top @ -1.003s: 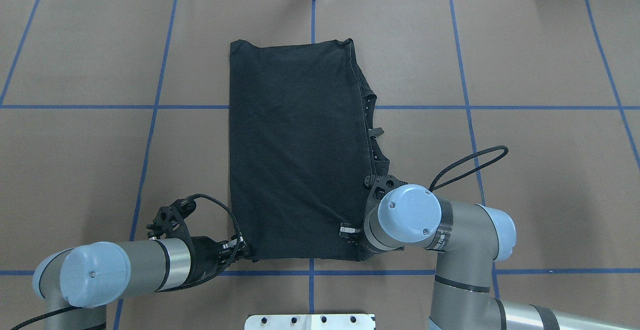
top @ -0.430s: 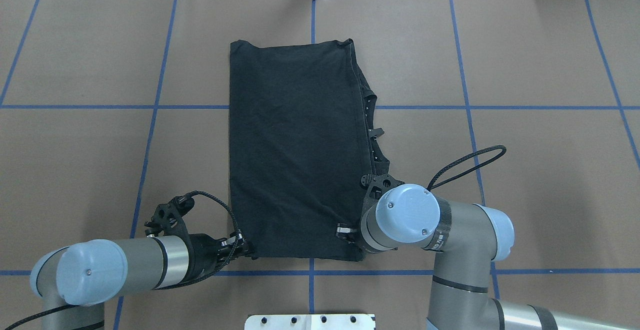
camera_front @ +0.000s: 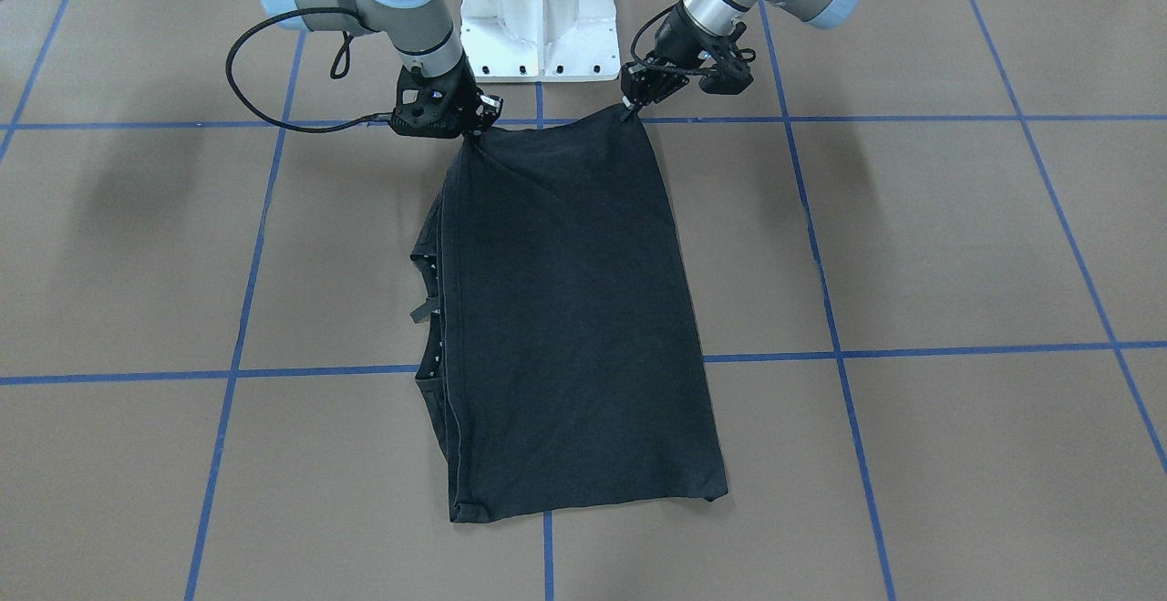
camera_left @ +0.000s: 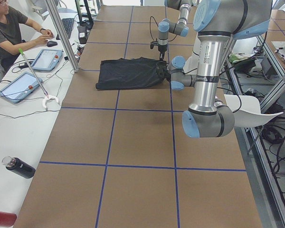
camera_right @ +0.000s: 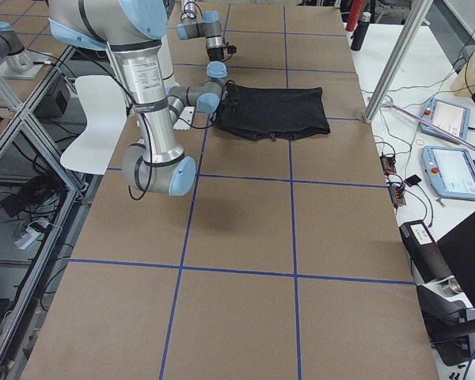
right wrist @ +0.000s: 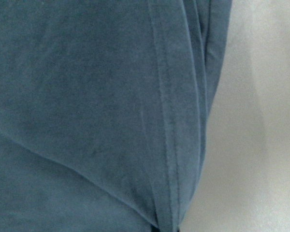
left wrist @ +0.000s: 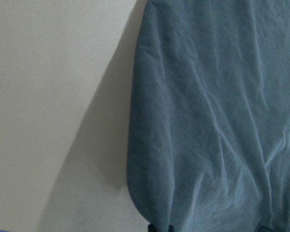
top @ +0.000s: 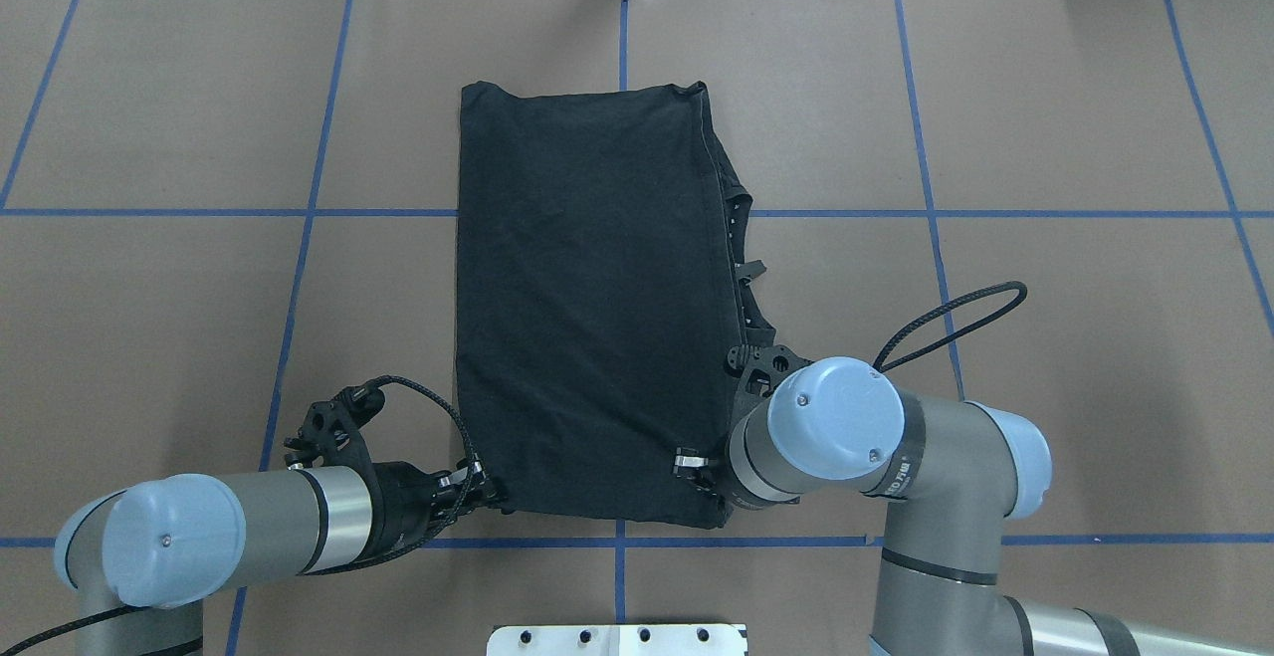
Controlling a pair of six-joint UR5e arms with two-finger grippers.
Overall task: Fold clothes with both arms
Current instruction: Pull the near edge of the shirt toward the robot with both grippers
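Brown table [top: 149,337] with a blue tape [top: 299,268] grid: the folded shirt [top: 587,318] lies mid-table. Left gripper [camera_front: 631,107] and right gripper [camera_front: 481,119] each have jaws pinching a near corner. Either pinch could slip on lifting, skewing the fold; the loose right-edge layers may spill. A person [camera_left: 9,28] with tablets [camera_left: 45,59] sits well aside; the right arm's [top: 955,457] cable loop [top: 946,323] is nearest the path.

Left gripper [camera_front: 627,110], right gripper [camera_front: 477,126] pinched closed (both low).

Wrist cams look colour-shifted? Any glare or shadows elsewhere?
Left wrist view: black T-shirt renders washed-out blue-grey, brown table near white, soft shadow along the cloth's edge. Right wrist view: same cast, slightly soft. Front-facing view: diffuse shadows on the table, no glare. Overhead view: even light, shirt's folds barely readable.
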